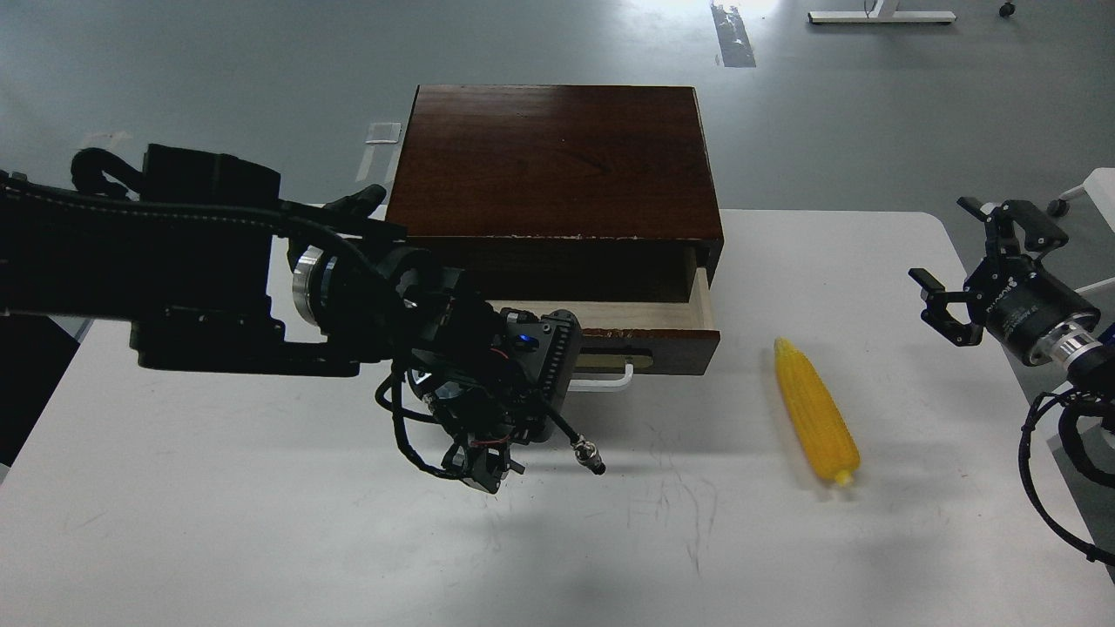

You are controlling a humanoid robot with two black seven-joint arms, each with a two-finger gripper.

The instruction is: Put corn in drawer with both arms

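The dark brown wooden box [557,157] stands at the back middle of the white table [261,522]. Its drawer [662,341] is pulled partly out, with a strip of pale wood showing inside. My left gripper [566,366] is at the left end of the white bar handle [610,381]. Its fingers are hidden behind the dark wrist gear, and the drawer moves with it. The yellow corn [814,414] lies on the table right of the drawer, with its pale stub toward me. My right gripper [939,239] is open and empty, in the air right of the corn.
A loose cable with a metal plug [591,456] hangs from my left wrist just above the table. The table's right edge runs under my right arm [1045,331]. Grey floor lies beyond the box.
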